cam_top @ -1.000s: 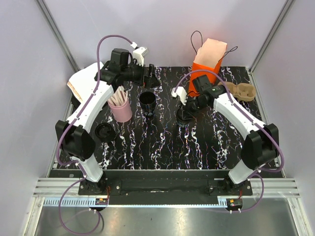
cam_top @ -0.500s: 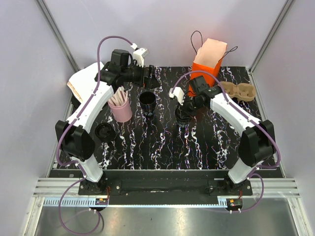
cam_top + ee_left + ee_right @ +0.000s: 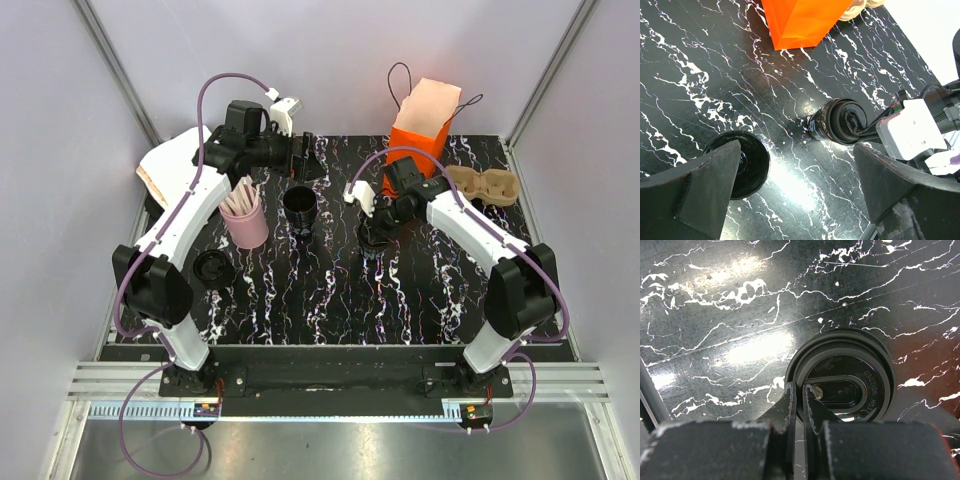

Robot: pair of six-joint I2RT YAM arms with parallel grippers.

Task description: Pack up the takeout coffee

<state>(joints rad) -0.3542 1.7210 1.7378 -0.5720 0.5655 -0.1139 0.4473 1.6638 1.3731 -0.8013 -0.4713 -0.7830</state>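
The takeout coffee [image 3: 372, 238], a small black cup with a dark round lid [image 3: 850, 385], is at the middle of the marbled table [image 3: 330, 300]. My right gripper [image 3: 378, 226] is shut with nothing between its fingers, their tips pressing on the rim of its lid. The left wrist view shows the same cup [image 3: 832, 122] from the side. The orange bag [image 3: 425, 125] stands upright behind it at the back right. My left gripper [image 3: 305, 160] hangs open at the back of the table with nothing between its fingers [image 3: 705, 185].
A lidless black cup [image 3: 300, 205] stands under my left gripper. A pink cup of wooden sticks [image 3: 245, 222] is to its left. A loose dark lid [image 3: 213, 267] lies nearer the left front. A cardboard cup carrier [image 3: 485, 185] lies right of the bag.
My right arm has shifted slightly to the left with its shut fingertips pressing on the lidded cup. The left arm has not moved.
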